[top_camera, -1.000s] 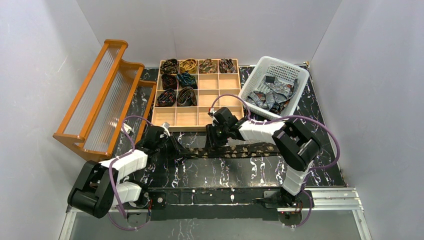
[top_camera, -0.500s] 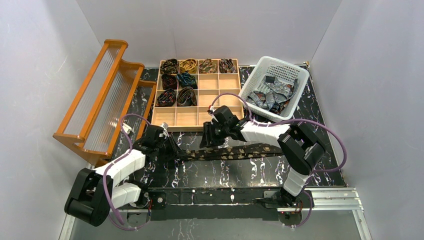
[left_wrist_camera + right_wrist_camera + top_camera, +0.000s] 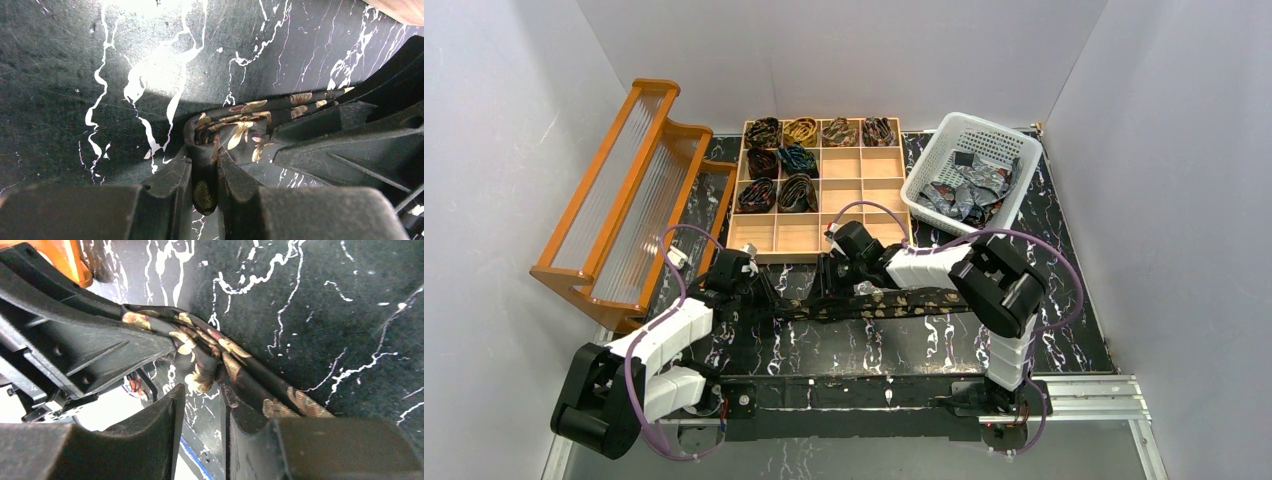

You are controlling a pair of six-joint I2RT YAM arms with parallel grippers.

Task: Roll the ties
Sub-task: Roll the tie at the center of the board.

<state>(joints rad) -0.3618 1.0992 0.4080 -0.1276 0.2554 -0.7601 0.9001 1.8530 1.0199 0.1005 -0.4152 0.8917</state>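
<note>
A dark brown tie [image 3: 914,300] with gold leaves lies as a long strip across the black marble table. My left gripper [image 3: 769,298] is shut on its left end; in the left wrist view the fabric [image 3: 235,127] is pinched between the jaws [image 3: 204,172] and bunches just past them. My right gripper [image 3: 824,288] is close beside it, to the right. In the right wrist view its jaws [image 3: 202,397] stand apart with nothing between them. The folded tie [image 3: 200,357] lies at their tips and runs under the right finger [image 3: 250,415].
A wooden compartment tray [image 3: 862,188] behind the grippers holds several coiled ties [image 3: 779,160]. A white basket [image 3: 984,125] at the back right holds loose grey-silver ties [image 3: 969,190]. An orange wooden rack [image 3: 624,200] stands at the left.
My right gripper has slid left along the tie and now sits close to my left gripper. The left gripper has kept hold of the tie's end.
</note>
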